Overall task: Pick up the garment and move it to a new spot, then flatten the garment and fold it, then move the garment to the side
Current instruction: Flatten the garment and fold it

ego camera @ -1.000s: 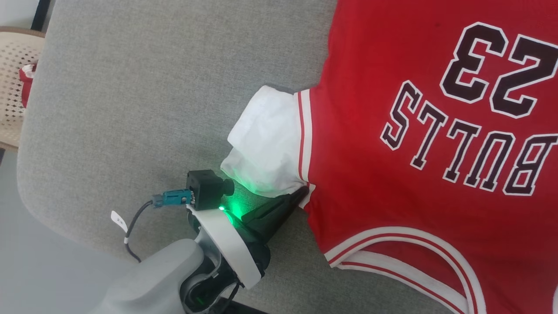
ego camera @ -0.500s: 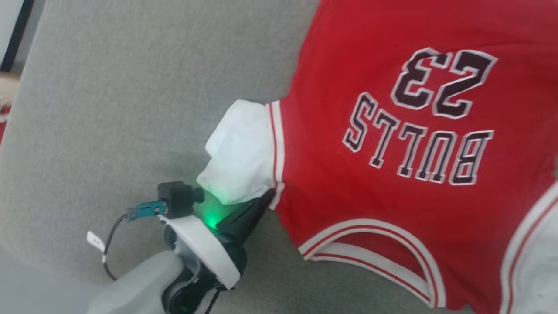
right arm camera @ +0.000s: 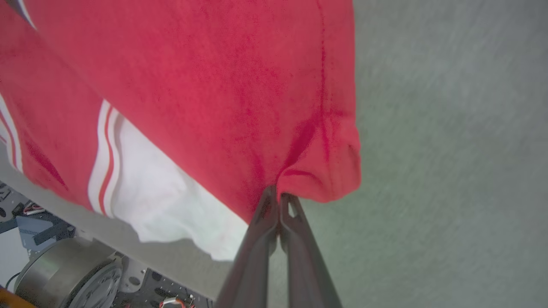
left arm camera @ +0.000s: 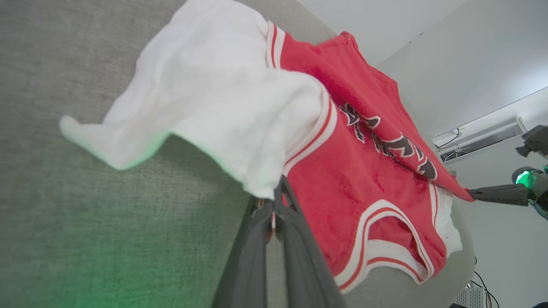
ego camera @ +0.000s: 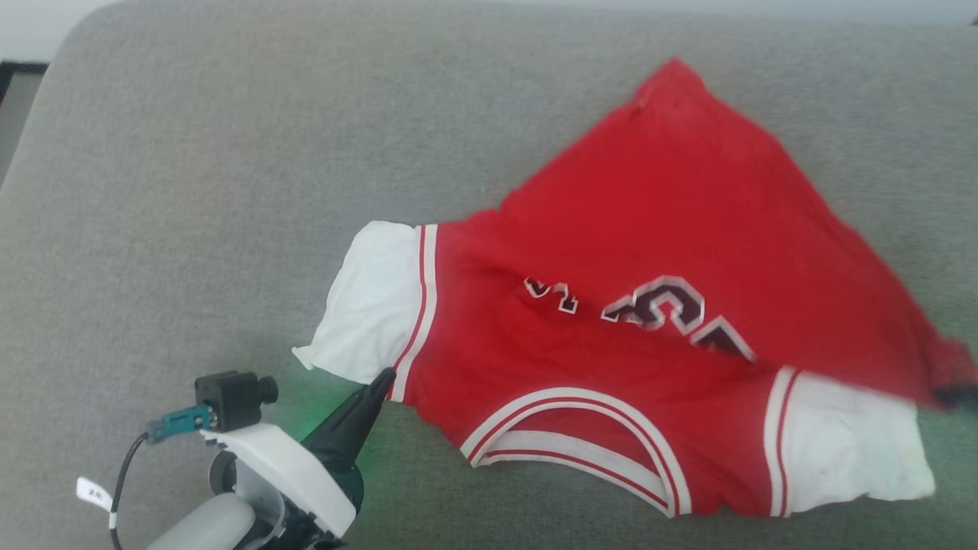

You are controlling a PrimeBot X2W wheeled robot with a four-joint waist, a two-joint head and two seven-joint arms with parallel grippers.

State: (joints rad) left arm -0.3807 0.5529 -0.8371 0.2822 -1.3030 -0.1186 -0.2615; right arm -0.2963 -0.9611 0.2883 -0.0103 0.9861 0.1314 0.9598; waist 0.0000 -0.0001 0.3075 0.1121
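Observation:
The garment [ego camera: 649, 191] is a red jersey with white-and-red striped trim, spread across the grey padded surface [ego camera: 191, 191]. A red fold lies over its front and hides most of the black letters and number. White short sleeves extend from both armholes. My left gripper [ego camera: 384, 374] is shut on the striped edge beside the left white sleeve, and the left wrist view shows its tips [left arm camera: 274, 201] pinching the garment [left arm camera: 364, 171] there. My right gripper [right arm camera: 279, 199] is shut on a bunched red corner of the garment [right arm camera: 214, 85]. It also appears at the far end of the cloth in the left wrist view [left arm camera: 473, 194].
The grey surface has a rounded far-left corner [ego camera: 69, 46]. Its near edge [right arm camera: 128, 252] drops off to the robot's base [right arm camera: 64, 273] and cables below. A wall-mounted air conditioner [left arm camera: 479, 137] hangs in the background.
The head camera has swung, so the whole picture shifted. The garment's red part has come over its front, now covering most of the letters. Both grippers stay shut on it.

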